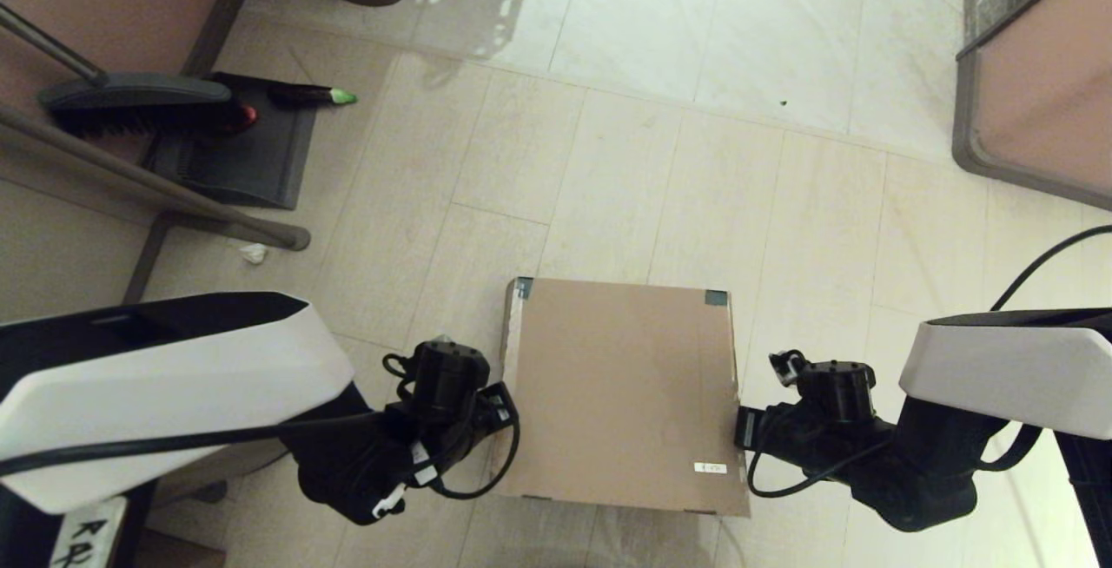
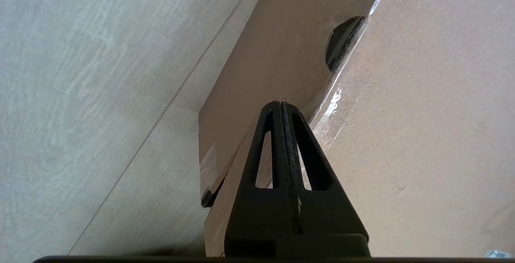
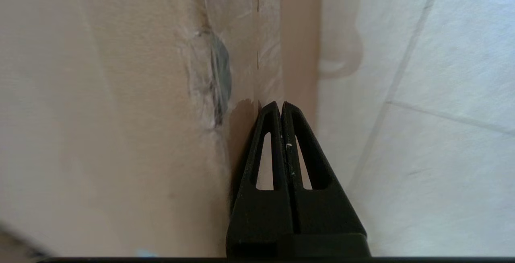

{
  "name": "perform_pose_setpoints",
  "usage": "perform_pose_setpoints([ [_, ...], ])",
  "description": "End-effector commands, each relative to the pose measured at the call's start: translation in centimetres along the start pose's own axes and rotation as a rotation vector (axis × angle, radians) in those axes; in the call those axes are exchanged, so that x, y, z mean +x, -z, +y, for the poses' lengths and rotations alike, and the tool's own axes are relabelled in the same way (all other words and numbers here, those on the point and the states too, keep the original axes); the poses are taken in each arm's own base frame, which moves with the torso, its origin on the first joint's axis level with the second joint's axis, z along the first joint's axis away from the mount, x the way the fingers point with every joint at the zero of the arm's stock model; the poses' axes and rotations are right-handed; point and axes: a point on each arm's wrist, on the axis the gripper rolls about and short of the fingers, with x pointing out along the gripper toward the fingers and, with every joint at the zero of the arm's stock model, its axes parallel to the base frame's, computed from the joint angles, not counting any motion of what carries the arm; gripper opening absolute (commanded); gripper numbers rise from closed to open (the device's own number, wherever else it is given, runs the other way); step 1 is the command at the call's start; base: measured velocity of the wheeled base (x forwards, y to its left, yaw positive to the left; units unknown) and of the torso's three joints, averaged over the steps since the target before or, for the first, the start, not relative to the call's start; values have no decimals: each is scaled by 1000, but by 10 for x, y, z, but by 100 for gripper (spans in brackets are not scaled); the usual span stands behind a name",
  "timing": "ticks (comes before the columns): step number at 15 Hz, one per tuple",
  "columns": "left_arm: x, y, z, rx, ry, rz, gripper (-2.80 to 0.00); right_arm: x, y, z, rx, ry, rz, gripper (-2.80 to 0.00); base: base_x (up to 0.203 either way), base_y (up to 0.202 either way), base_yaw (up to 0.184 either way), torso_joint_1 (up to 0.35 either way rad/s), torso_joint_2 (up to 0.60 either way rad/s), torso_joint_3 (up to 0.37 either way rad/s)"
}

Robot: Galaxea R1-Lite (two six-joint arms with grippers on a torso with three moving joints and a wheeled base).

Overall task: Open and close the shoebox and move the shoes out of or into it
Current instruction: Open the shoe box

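Closest to the camera are the robot's two arms, with white covers and black parts, one on each side. Between them, on the pale tile floor (image 1: pixel 660 160), sits one shoebox (image 1: pixel 621 394). It is a big, square, plain brown cardboard box. Its lid is down flat. There are two bits of dark tape at the far corners of the lid and one small white label (image 1: pixel 710 467) near the close right corner. A round hole (image 2: pixel 342 44) shows in the side of the box by the left arm. No shoes can be seen.

The left gripper (image 2: pixel 280 104) is at the left side of the box, low by the edge of the lid. Its two fingers are pressed tight together and hold nothing. The tip is right at the side of the box.

The right gripper (image 3: pixel 280 104) is at the right side of the box. Its two fingers are pressed together too, with nothing between them. The tip sits right by the lid's edge.

Far off on the left are one broom (image 1: pixel 130 103) and one dark dustpan (image 1: pixel 252 160).
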Motion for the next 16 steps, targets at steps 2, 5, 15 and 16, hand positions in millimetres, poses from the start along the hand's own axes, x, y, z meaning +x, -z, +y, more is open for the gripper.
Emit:
perform_pose_setpoints([
  [2,-1,-1,0,-5,0,-3,-280,-11,-12,9,64,-46,-10,-280,0,0,0,0,0,0],
  [5,-4,-7,-3,-11,11,-22,-280,-23,-20,17,106,-103,4,-280,0,0,0,0,0,0],
  [15,-29,-53,-20,-54,74,-135,-280,-46,-7,19,233,-201,128,-280,0,0,0,0,0,0],
  [16,-30,-55,-20,-55,72,-135,-280,-49,-6,19,236,-212,138,-280,0,0,0,0,0,0],
])
